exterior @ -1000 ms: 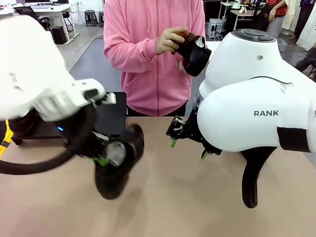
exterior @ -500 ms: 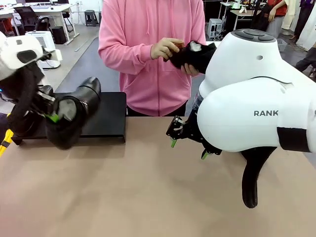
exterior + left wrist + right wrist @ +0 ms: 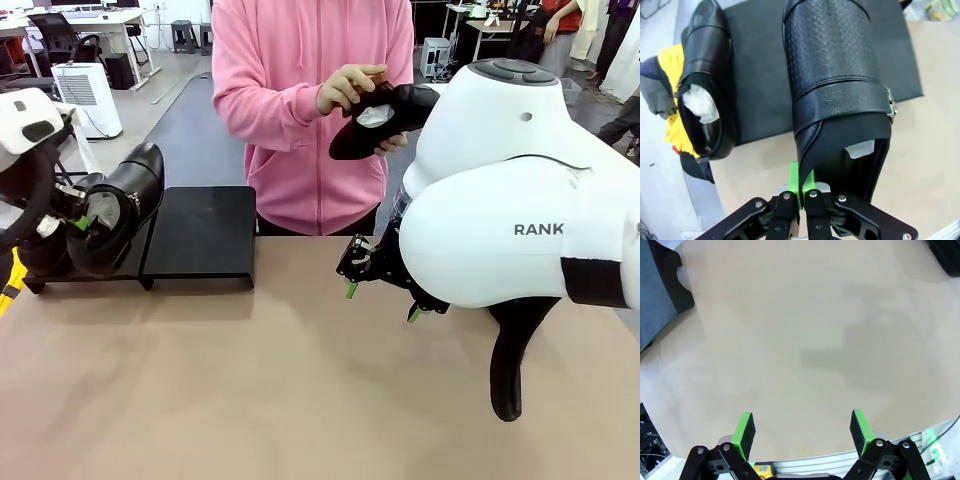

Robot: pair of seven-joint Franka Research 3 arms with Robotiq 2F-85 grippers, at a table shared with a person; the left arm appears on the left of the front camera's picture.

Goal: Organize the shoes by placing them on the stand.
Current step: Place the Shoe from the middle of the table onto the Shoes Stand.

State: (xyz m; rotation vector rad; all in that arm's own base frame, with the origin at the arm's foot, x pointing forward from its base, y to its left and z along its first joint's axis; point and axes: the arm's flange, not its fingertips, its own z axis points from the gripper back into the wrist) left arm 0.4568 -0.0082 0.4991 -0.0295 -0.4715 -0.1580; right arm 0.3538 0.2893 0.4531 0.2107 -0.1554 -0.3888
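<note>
Your left gripper is clamped on the heel rim of 1 black shoe, hanging it toe-forward over the stand, probably to lower it beside the second shoe resting there. Your right gripper hangs spread and empty above the table. A person's hand holds a third shoe.

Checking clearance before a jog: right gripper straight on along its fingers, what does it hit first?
The bare table top, most likely. The right gripper is open and empty, aimed at plain tan surface with nothing in between. Depth is hard to judge.
</note>
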